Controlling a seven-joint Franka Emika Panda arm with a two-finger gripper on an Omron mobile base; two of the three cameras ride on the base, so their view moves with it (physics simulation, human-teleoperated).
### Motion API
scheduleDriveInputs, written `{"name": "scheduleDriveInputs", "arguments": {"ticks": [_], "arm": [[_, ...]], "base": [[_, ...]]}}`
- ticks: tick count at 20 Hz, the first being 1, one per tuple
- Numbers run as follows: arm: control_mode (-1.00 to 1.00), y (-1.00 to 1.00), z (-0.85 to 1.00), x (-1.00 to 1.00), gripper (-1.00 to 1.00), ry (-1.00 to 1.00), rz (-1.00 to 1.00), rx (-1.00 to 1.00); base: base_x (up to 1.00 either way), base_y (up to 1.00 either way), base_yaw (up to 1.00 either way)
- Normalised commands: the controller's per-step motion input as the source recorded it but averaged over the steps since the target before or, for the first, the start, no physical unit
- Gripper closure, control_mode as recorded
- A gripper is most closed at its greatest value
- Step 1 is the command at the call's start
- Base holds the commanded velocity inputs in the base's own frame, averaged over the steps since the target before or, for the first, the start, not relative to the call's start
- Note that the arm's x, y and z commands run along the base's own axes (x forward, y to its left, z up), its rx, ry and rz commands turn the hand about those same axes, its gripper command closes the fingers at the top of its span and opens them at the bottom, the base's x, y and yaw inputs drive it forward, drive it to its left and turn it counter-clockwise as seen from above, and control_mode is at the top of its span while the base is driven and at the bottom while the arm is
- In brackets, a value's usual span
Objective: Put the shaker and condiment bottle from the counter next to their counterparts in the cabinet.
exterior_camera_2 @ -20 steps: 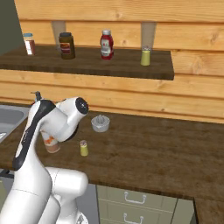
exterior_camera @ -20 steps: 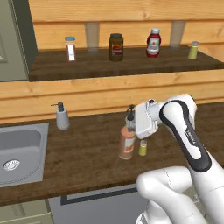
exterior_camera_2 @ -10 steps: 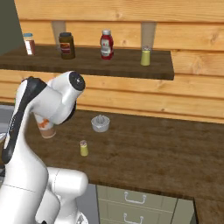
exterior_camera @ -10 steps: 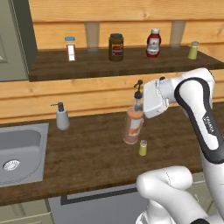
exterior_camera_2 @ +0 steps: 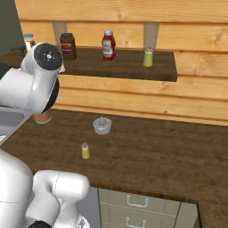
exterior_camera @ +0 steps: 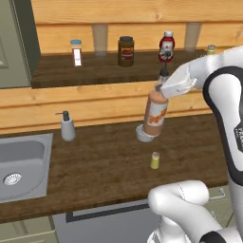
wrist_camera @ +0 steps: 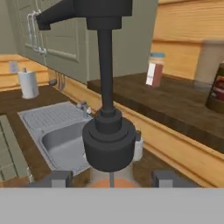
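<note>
Shaker (exterior_camera: 154, 160) stands alone on the counter (exterior_camera: 95, 166), nearest the front edge and not yet moved. Above and just behind it, the gripper (exterior_camera: 163, 91) is clamped around the neck of the condiment bottle (exterior_camera: 155, 115), which hangs clear of the counter, below the front edge of the cabinet (exterior_camera: 95, 71) shelf. Farther back on that shelf wait the counterparts: the red sauce bottle (exterior_camera: 166, 47) and, to its right, the second shaker (exterior_camera_2: 148, 57). Neither item appears delivered; both placements remain.
</note>
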Motion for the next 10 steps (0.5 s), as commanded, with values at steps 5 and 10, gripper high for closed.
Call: {"name": "scheduleDriveInputs", "arguments": {"ticks": [5,10], "arm": [[-1.00,0.00,1.00,-0.49,1.00,0.00,-0.33,0.12],[-1.00,0.04,0.55,-0.29,1.00,0.00,-0.12,0.06]], "base": [[0.00,0.00,0.00],[0.00,0.00,0.00]]}}
